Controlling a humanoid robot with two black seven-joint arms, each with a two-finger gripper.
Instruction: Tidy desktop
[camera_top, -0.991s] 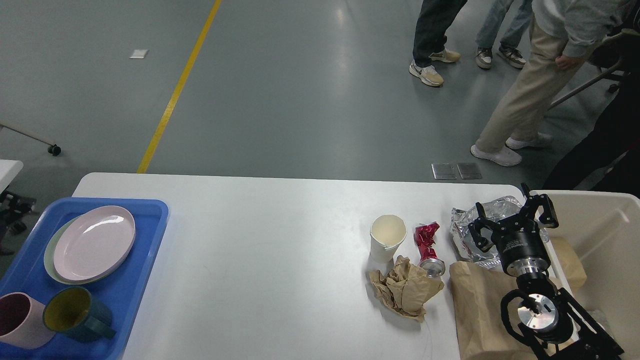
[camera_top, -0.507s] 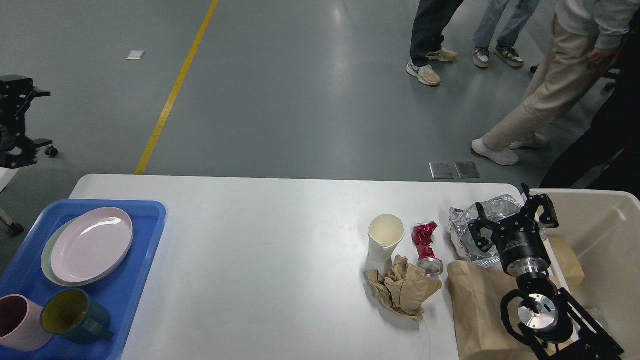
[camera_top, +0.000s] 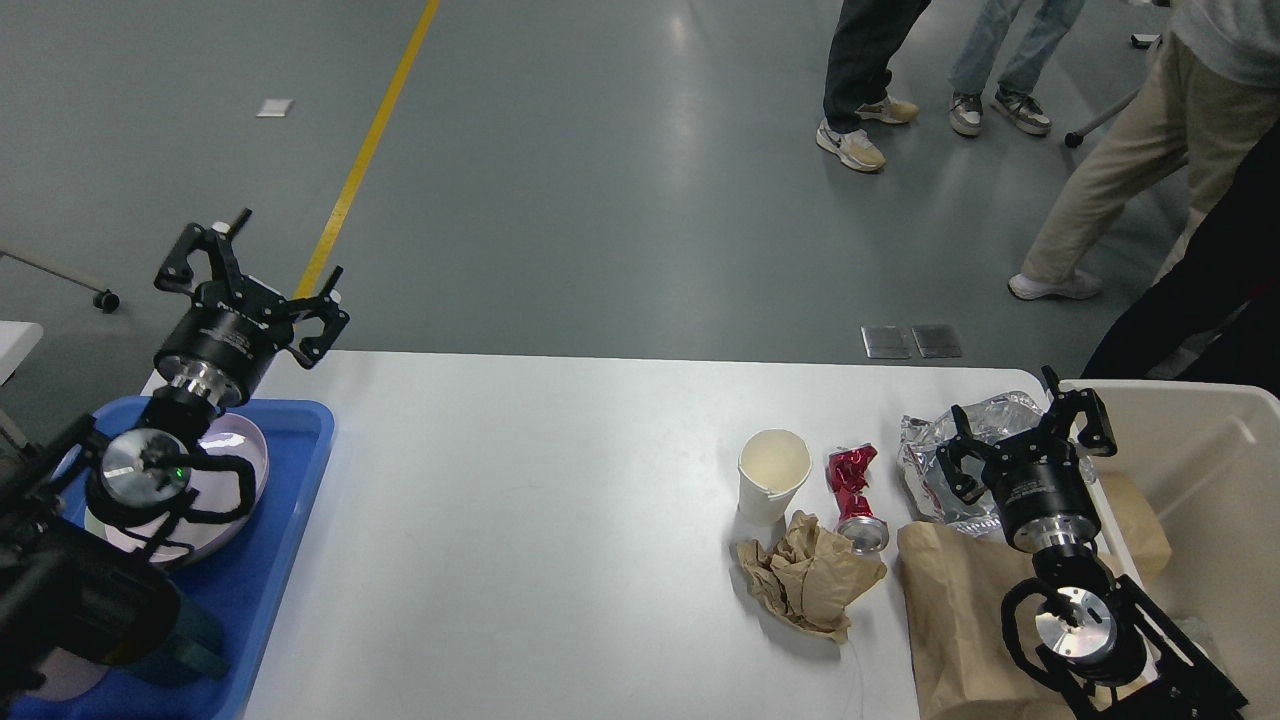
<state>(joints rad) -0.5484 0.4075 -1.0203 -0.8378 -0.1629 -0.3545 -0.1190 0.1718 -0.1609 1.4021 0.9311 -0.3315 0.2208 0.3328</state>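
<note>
The white desktop (camera_top: 540, 500) fills the lower view. On its right part stand a white paper cup (camera_top: 772, 475), a crushed red can (camera_top: 856, 490), a crumpled brown paper wad (camera_top: 810, 575), a crumpled silver foil bag (camera_top: 950, 450) and a flat brown paper bag (camera_top: 960, 620). My right gripper (camera_top: 1025, 430) is open and empty above the foil bag. My left gripper (camera_top: 250, 275) is open and empty above the desktop's far left corner.
A blue tray (camera_top: 290, 470) at the left holds a pink plate (camera_top: 235, 470) and a teal mug (camera_top: 195, 640), partly hidden by my left arm. A beige bin (camera_top: 1200, 470) stands at the right with brown paper inside. People stand on the floor beyond the table.
My left arm has come into view from the left and now reaches over the blue tray, gripper open. The right arm has not moved. The people behind have shifted.
</note>
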